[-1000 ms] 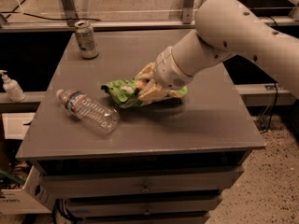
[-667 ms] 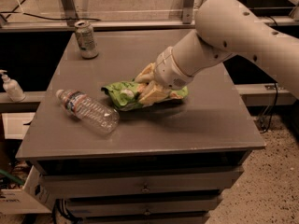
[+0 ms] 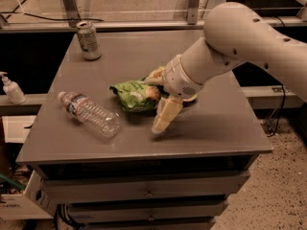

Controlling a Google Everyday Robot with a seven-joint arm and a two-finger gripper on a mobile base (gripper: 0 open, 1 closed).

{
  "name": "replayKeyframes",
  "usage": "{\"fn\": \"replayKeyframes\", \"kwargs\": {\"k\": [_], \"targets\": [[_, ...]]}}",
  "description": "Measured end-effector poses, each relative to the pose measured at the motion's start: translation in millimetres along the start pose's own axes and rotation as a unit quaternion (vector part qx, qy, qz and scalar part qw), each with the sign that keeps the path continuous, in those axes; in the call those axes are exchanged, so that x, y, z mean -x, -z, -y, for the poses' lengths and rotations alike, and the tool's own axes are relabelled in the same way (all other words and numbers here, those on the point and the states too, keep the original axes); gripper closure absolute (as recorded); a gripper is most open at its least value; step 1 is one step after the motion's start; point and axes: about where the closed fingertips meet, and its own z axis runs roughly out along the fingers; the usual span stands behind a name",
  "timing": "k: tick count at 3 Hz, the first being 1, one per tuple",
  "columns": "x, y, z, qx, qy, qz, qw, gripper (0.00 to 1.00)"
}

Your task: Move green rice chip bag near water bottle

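Note:
The green rice chip bag (image 3: 133, 95) lies crumpled on the grey table (image 3: 225, 123), near its middle. The water bottle (image 3: 91, 114) lies on its side just left of the bag, with its cap pointing to the back left and a small gap between them. My gripper (image 3: 155, 102) is at the bag's right end, on the end of the big white arm (image 3: 240, 42). Its jaws are open. One finger (image 3: 165, 114) points down to the table in front of the bag, and the other (image 3: 154, 75) is behind it. The bag's right end is hidden by the wrist.
A green-and-white drink can (image 3: 88, 40) stands at the table's back left corner. A small white pump bottle (image 3: 12, 88) stands on a lower shelf to the left. A metal rail runs behind the table. Drawers are below the front edge.
The jaws were closed on the bag's middle and have now spread apart. The near finger has swung out toward the front. The bag has shifted slightly to the right, and the bottle has stayed where it was.

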Motion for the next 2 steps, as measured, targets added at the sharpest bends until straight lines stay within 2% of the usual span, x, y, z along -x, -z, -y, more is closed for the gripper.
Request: {"fn": "replayKeyframes", "kwargs": {"k": [1, 2], "targets": [[-3, 6, -1, -0.003, -0.005, -0.001, 1.0000, 0.00], [-13, 29, 0, -0.017, -0.020, 0.004, 0.9996, 0.00]]}}
